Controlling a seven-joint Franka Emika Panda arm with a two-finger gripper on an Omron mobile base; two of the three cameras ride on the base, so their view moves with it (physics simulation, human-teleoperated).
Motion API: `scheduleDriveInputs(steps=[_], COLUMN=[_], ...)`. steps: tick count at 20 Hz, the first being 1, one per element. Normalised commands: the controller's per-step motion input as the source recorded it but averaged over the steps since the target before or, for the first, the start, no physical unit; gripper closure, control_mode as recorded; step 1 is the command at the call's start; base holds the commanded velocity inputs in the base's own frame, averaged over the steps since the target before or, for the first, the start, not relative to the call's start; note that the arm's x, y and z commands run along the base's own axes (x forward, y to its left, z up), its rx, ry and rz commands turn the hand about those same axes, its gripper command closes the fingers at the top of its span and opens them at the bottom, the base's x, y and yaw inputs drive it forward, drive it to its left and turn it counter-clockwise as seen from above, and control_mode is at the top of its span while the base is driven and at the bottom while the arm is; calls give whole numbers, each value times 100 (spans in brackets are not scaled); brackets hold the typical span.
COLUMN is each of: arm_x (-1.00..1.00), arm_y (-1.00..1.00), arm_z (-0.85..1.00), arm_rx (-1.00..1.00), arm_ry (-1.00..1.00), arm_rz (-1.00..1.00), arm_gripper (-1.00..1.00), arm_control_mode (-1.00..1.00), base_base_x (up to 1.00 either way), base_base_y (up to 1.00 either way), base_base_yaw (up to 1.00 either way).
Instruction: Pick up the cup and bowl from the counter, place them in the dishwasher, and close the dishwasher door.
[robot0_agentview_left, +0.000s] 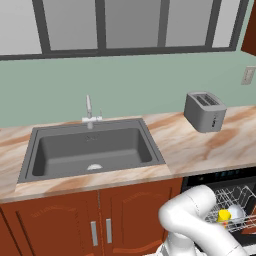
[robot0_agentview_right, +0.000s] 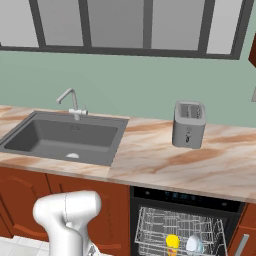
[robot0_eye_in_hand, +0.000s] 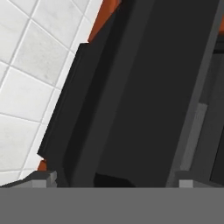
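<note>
Already sitting side by side in the white wire rack (robot0_agentview_right: 177, 227) of the open dishwasher (robot0_agentview_right: 185, 200): yellow cup (robot0_agentview_right: 172, 242) on the left, pale bowl (robot0_agentview_right: 194, 243) just beside it on the right. From the left base view, same pair, cup (robot0_agentview_left: 224, 215) and bowl (robot0_agentview_left: 236, 212), partly behind the white arm (robot0_agentview_left: 200, 220). Up on the marble counter (robot0_agentview_right: 165, 160), grey toaster (robot0_agentview_right: 189, 123) standing right of the dark sink (robot0_agentview_right: 65, 137) and its faucet (robot0_agentview_right: 74, 104). Red-brown cabinets (robot0_agentview_left: 75, 220) below. Seen from the hand, close against the black dishwasher door (robot0_eye_in_hand: 140, 96), lying at a slant over white floor tiles (robot0_eye_in_hand: 30, 65). Jaws spread wide, gripper (robot0_eye_in_hand: 113, 177) holding nothing, fingertips (robot0_eye_in_hand: 43, 178) showing at either side of the door panel.
</note>
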Motion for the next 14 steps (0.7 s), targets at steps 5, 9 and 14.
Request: scheduleDriveInputs(steps=[5, 9, 14], arm_x=[66, 60, 55], arm_y=[0, 0, 0], arm_z=[-50, -45, -29], arm_rx=[0, 1, 11], arm_ry=[-4, -15, -20], arm_rz=[8, 7, 9], arm_gripper=[-100, -100, -100], arm_control_mode=[-100, -100, -100], base_base_x=[0, 0, 0], base_base_y=[0, 0, 0], base_base_yaw=[0, 0, 0])
